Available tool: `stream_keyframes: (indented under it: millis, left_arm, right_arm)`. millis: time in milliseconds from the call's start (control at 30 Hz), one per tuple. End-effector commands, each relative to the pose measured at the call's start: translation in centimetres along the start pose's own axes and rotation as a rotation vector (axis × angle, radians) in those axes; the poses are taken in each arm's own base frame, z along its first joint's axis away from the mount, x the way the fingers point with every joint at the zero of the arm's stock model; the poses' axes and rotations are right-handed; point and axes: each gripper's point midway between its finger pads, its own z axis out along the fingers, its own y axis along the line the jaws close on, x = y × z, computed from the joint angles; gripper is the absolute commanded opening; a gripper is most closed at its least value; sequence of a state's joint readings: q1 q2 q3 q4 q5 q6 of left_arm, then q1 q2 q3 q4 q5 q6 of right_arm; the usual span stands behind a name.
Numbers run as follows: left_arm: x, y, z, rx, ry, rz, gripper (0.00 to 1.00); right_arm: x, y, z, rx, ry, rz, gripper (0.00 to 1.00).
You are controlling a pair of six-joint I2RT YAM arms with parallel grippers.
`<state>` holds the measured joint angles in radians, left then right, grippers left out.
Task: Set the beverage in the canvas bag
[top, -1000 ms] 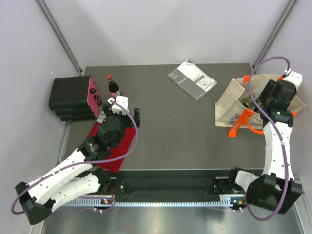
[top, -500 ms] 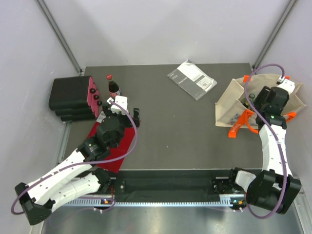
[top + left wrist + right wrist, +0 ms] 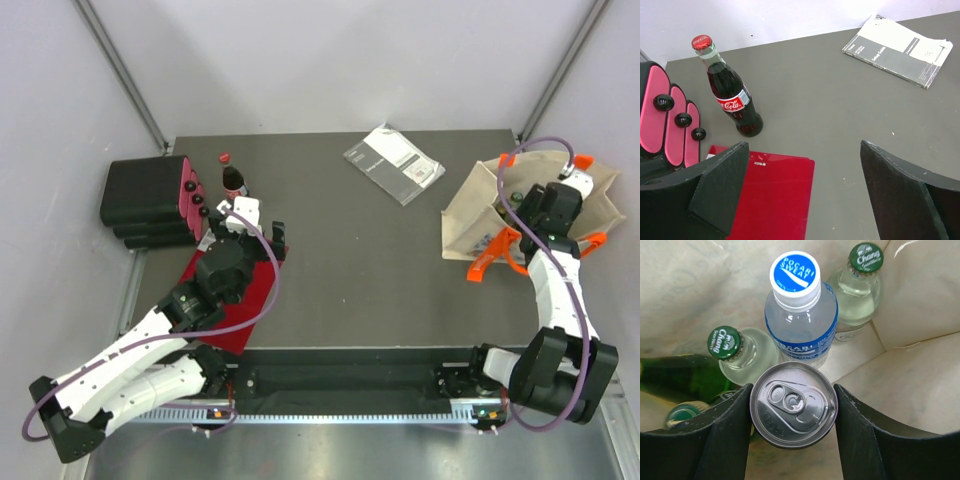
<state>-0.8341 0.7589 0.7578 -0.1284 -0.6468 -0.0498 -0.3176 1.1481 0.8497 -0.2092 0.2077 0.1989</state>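
The beige canvas bag [image 3: 468, 212] with orange handles stands open at the right of the table. My right gripper [image 3: 532, 205] reaches down into its mouth. In the right wrist view this gripper [image 3: 793, 391] is shut on a silver beverage can [image 3: 794, 412], both fingers against its sides, inside the bag's pale lining [image 3: 920, 385]. A Pocari Sweat bottle [image 3: 800, 315], two Chang bottles [image 3: 726, 344] and a green bottle [image 3: 675, 375] stand below it. My left gripper [image 3: 262, 232] is open and empty [image 3: 803, 150], short of a cola bottle [image 3: 732, 97].
A red folder [image 3: 240, 300] lies under the left gripper. A black case with pink panels [image 3: 145, 203] stands at the far left, next to the cola bottle [image 3: 232, 180]. A grey booklet [image 3: 393, 163] lies at the back middle.
My right wrist has moved down, further into the bag's mouth, with the can in it. The left arm has not moved.
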Motion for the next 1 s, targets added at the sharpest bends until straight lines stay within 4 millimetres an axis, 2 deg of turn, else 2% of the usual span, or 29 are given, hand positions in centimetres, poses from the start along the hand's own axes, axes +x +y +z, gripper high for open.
stream_keyframes:
  millis: [0, 167, 400, 567, 667, 800, 967]
  left_arm:
    - [-2.7, 0.0, -0.4, 0.009, -0.064, -0.055, 0.96]
    - [-2.7, 0.1, -0.4, 0.006, -0.063, -0.053, 0.96]
    - [-2.6, 0.0, -0.4, 0.006, -0.062, -0.050, 0.96]
    - [-2.7, 0.0, -0.4, 0.005, -0.062, -0.050, 0.96]
    - [-2.7, 0.1, -0.4, 0.003, -0.063, -0.051, 0.96]
    - [-2.6, 0.1, -0.3, 0.000, -0.059, -0.047, 0.96]
    - [-2.7, 0.1, -0.4, 0.001, -0.063, -0.050, 0.96]
  right_arm:
    - [-2.2, 1.6, 0.6, -0.072, -0.088, 0.082, 0.00]
    - [-0.8, 1.3, 1.7, -0.042, -0.023, 0.087, 0.00]
    - [0.9, 1.4, 2.2, -0.048, 0.010, 0.102, 0.02]
    - [2.4, 0.4, 2.6, 0.023, 0.088, 0.106, 0.05]
    - [2.9, 0.4, 2.9, 0.032, 0.113, 0.105, 0.13]
    - [2.9, 0.4, 2.7, 0.031, 0.121, 0.107, 0.30]
    - [1.3, 0.5, 1.8, 0.024, 0.083, 0.115, 0.41]
